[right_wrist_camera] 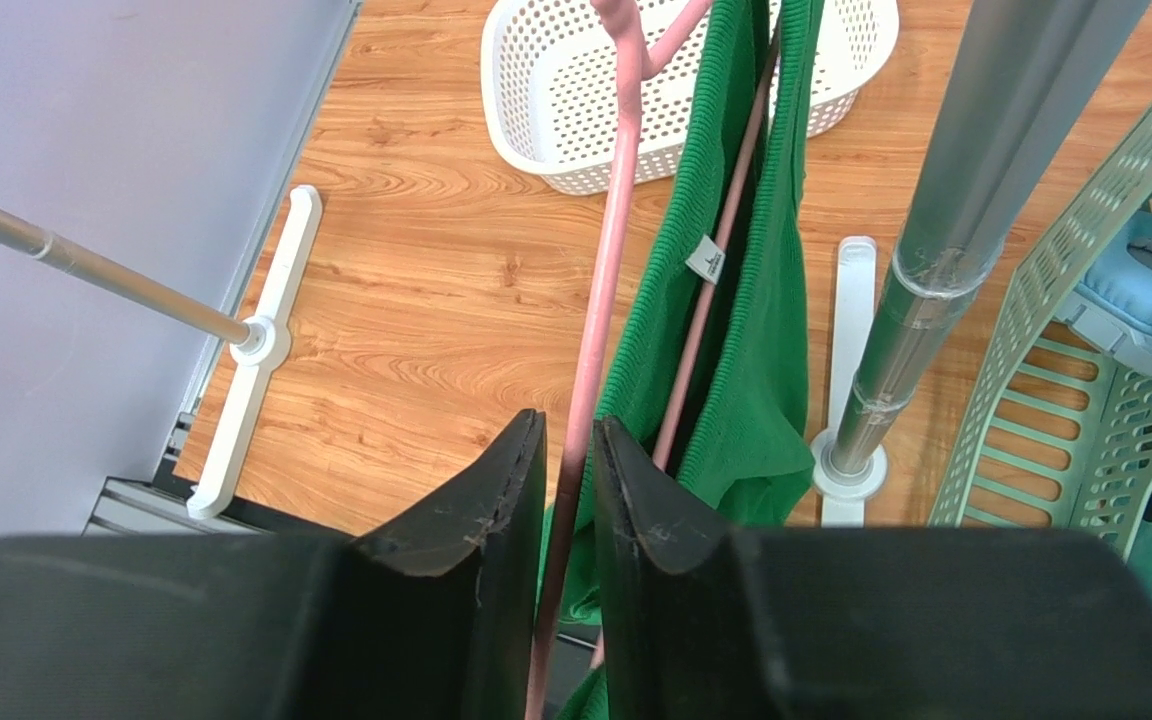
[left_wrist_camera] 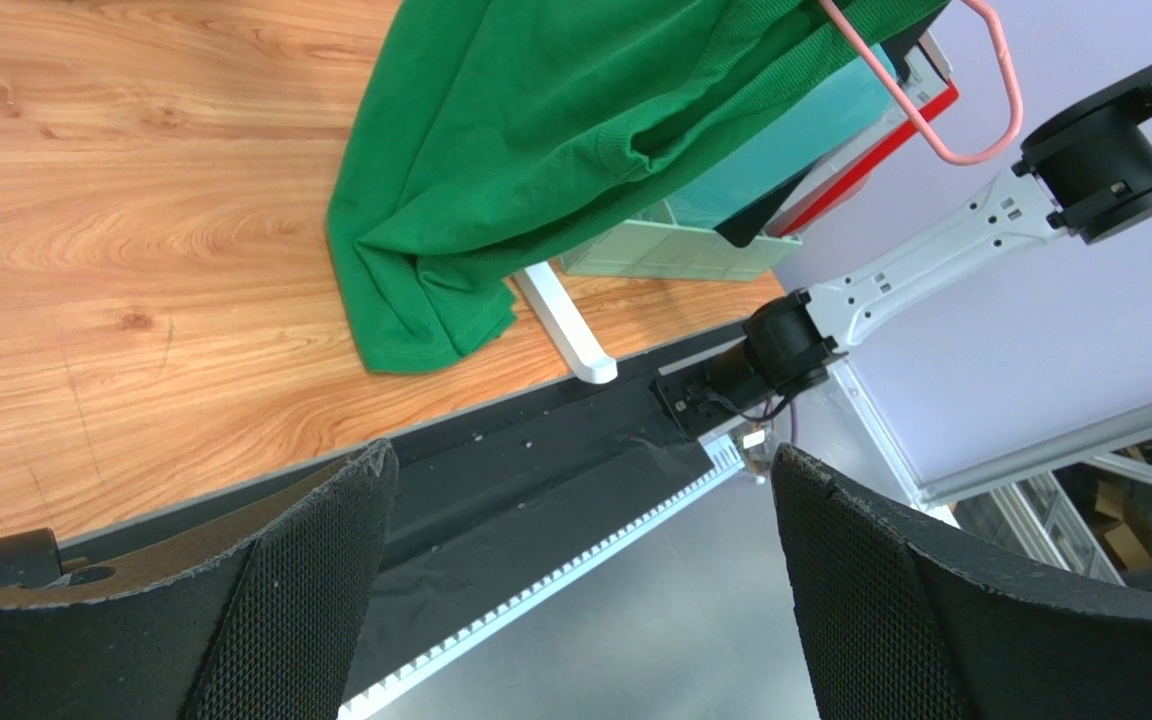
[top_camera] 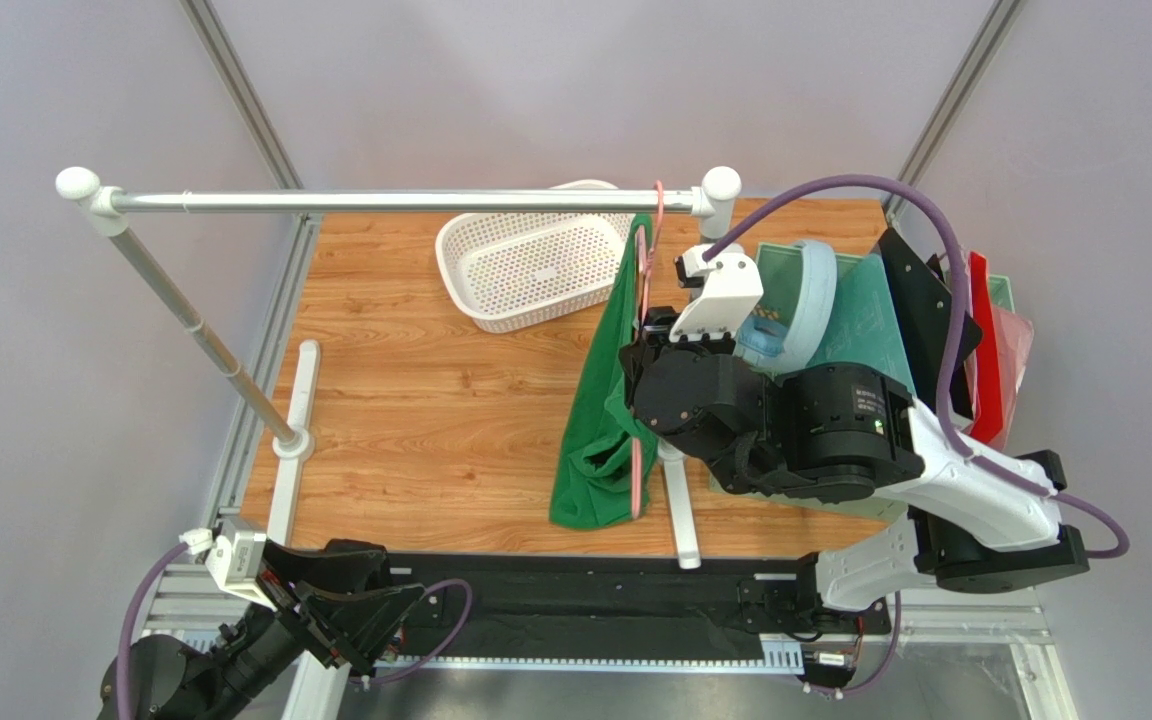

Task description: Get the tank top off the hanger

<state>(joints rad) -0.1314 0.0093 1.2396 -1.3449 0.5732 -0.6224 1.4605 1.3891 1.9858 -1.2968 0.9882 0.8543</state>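
The green tank top (top_camera: 594, 428) hangs on the pink hanger (top_camera: 638, 488), whose hook sits on the silver rail (top_camera: 387, 198) near its right end. The tank top's lower end lies bunched on the wooden table. My right gripper (top_camera: 642, 375) is closing on one pink hanger wire (right_wrist_camera: 605, 270), with the tank top (right_wrist_camera: 755, 345) just right of the jaws (right_wrist_camera: 570, 435). My left gripper (top_camera: 387, 608) is open and empty, raised at the table's near edge. In its wrist view (left_wrist_camera: 582, 495) the tank top (left_wrist_camera: 537, 135) and a hanger corner (left_wrist_camera: 965, 120) are far off.
A white perforated basket (top_camera: 530, 270) lies at the back under the rail. A teal board (top_camera: 868, 323), a mint crate (right_wrist_camera: 1048, 375) and red and black items (top_camera: 988, 345) stand at the right. The rail's right post (right_wrist_camera: 958, 195) and white foot (top_camera: 680, 518) are beside the tank top.
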